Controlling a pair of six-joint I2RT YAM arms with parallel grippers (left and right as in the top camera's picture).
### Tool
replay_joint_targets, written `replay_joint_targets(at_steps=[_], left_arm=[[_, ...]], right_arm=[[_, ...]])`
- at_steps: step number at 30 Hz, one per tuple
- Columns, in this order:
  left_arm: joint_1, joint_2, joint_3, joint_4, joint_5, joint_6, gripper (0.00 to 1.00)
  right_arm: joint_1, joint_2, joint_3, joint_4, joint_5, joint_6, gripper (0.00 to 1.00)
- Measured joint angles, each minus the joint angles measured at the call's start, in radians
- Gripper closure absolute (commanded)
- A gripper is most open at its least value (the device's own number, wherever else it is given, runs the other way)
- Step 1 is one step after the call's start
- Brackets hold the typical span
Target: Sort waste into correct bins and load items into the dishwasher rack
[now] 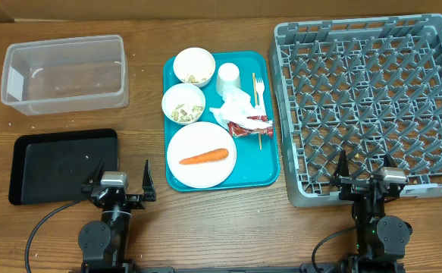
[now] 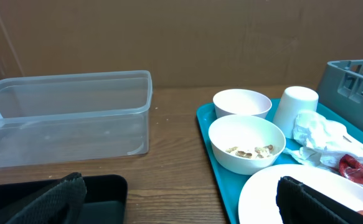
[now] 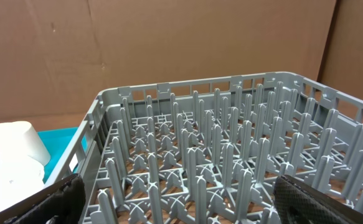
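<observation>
Your left gripper (image 1: 119, 176) hung with its jaws spread wide and nothing between them. It was raised at the near edge of the table (image 1: 145, 30), between the black tray (image 1: 31, 178) on its left and the teal tray (image 1: 271, 163) on its right. Your right gripper (image 1: 365, 163) was just as wide open and empty, poised over the near rim of the dishwasher rack (image 1: 283, 114), which filled the right side of the table. All the waste and dishes sat on the teal tray. The carrot (image 1: 204, 158) lay across the plate (image 1: 202, 176) at the tray's near end. Behind the plate stood the near bowl (image 1: 167, 95), and beyond it the far bowl (image 1: 179, 61); you could see pale food scraps (image 1: 184, 112) in both. The cup (image 1: 228, 79) stood just right of the far bowl. The crumpled napkin (image 1: 234, 110) lay between the cup and the plate, with the red wrapper (image 1: 245, 127) touching its near side. The fork (image 1: 258, 85) and the thin wooden stick (image 1: 259, 140) lay lengthwise along the tray's right edge, beside the napkin. The clear tub (image 1: 65, 101) stood at the far left, behind the black tray and apart from it.
</observation>
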Motion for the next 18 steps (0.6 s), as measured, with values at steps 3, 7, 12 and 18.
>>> replay_joint_targets(at_steps=[3,7,12,18], left_arm=[[0.000,0.000,0.000,0.008,0.042,0.030,0.00],[0.000,0.000,0.000,0.009,0.081,0.055,0.00],[0.000,0.000,0.000,0.010,0.096,0.059,0.00],[0.000,0.000,0.000,0.011,0.103,0.059,0.00]], right_arm=[[0.000,0.000,0.000,0.000,0.000,0.000,0.00],[0.000,0.000,0.000,0.000,0.000,0.000,0.00],[0.000,0.000,0.000,0.000,0.000,0.000,0.00],[0.000,0.000,0.000,0.000,0.000,0.000,0.00]])
